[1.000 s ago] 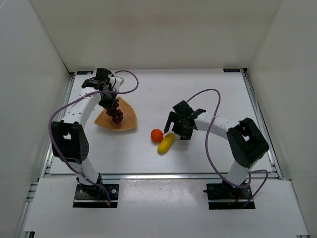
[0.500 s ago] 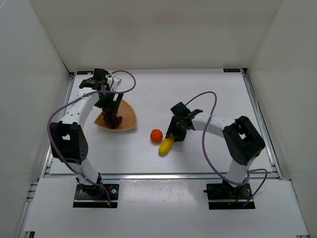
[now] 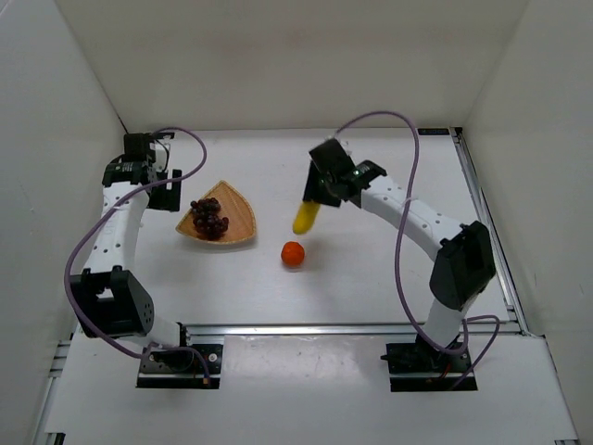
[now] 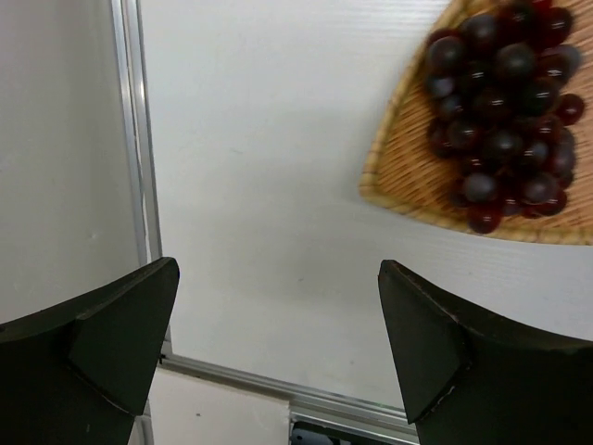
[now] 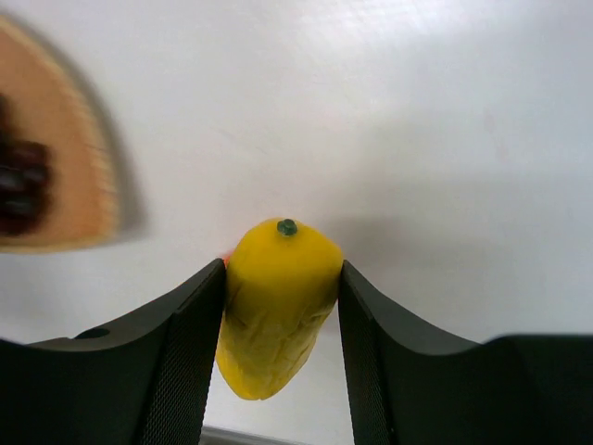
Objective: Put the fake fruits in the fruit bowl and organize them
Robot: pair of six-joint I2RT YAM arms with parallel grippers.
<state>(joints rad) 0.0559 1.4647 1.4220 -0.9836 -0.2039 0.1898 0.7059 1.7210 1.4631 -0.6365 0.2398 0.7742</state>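
One yellow fruit [image 3: 305,219] clamped in right jaws — grape bunch [image 3: 210,216] in bowl [image 3: 239,223].

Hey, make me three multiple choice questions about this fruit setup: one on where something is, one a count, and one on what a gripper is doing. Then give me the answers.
1. Where is the grape bunch?
A. on bare tabletop
B. in the fruit bowl
C. hanging from a gripper

2. How many fruits lie in that bowl?
A. one
B. two
C. three

3. What is the right gripper doing?
A. standing open and empty
B. shut on the yellow fruit
C. shut with nothing in it

Answers:
1 B: the top view shows the dark grapes lying on the tan dish.
2 A: only the grapes are inside. The orange sits on the table and the yellow fruit is in the gripper.
3 B: the right wrist view shows both fingers pressed against its sides.
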